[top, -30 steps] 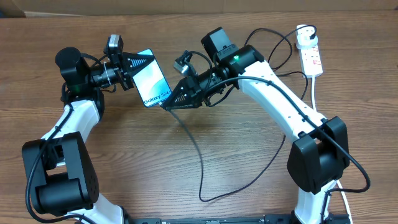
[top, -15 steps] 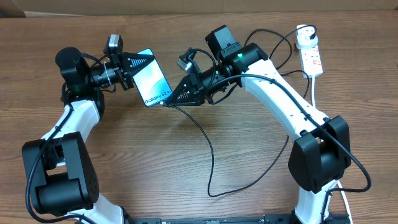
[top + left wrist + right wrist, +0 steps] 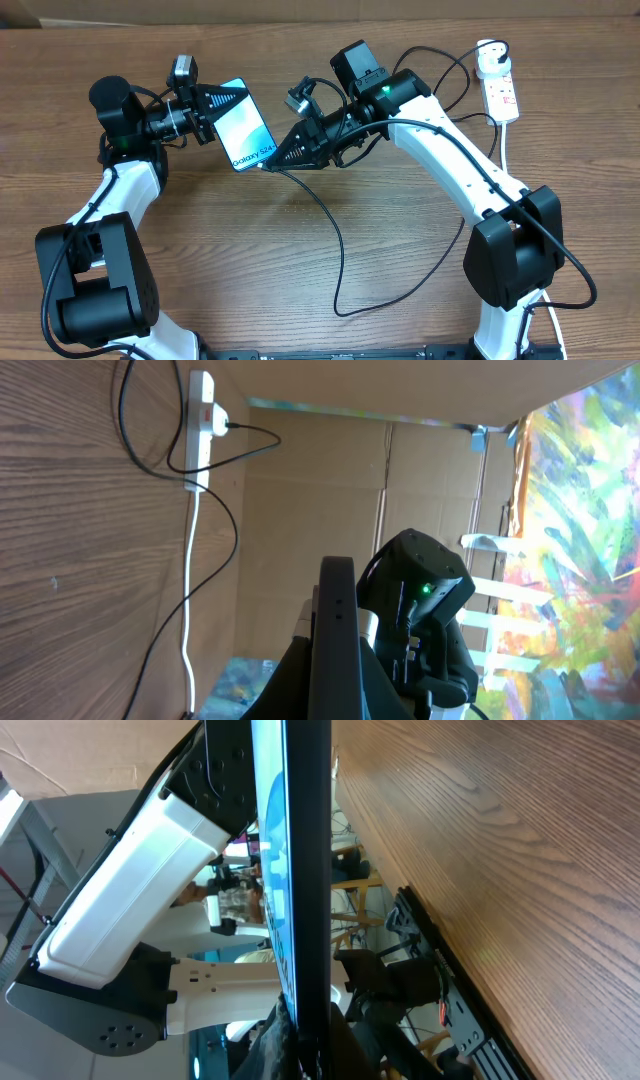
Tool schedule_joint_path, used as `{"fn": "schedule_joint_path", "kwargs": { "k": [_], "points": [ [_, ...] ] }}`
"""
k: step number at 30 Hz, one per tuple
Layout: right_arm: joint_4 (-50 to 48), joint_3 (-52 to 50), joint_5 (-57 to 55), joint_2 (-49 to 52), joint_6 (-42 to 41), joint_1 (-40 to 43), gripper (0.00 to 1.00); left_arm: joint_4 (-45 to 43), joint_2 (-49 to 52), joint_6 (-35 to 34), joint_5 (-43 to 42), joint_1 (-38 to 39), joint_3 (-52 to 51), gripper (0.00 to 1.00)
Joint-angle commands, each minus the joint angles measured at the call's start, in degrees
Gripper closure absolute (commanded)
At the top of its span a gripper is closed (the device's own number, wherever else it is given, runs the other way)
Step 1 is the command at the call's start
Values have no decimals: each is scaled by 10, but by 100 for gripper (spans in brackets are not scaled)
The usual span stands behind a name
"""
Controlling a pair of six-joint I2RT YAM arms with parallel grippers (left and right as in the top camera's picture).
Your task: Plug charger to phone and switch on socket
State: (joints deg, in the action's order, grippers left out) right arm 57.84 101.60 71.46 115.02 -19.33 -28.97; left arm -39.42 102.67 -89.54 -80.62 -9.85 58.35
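Left gripper clamps the phone aloft; right gripper pinches the charger tip against its lower edge.

Wooden table open near-left; thin black charger cable loops across centre; white power strip (black cords tangled beside) crowds far-right.

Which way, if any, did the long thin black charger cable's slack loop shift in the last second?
Yes. The slack loop of the black charger cable swung right, toward the right arm's black base, then held still.
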Motion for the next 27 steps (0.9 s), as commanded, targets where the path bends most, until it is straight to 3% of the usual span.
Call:
{"fn": "schedule_joint_path", "kwargs": {
  "k": [1, 11, 27],
  "points": [
    [-20, 3, -59, 5, -5, 9, 96, -2, -8, -9, -59, 19, 9, 96],
    [-56, 3, -75, 5, -60, 4, 96, -2, -8, -14, -21, 19, 9, 96],
    [-49, 3, -115, -5, -57, 0, 96, 2, -8, -13, -4, 10, 9, 96]
  ]
}}
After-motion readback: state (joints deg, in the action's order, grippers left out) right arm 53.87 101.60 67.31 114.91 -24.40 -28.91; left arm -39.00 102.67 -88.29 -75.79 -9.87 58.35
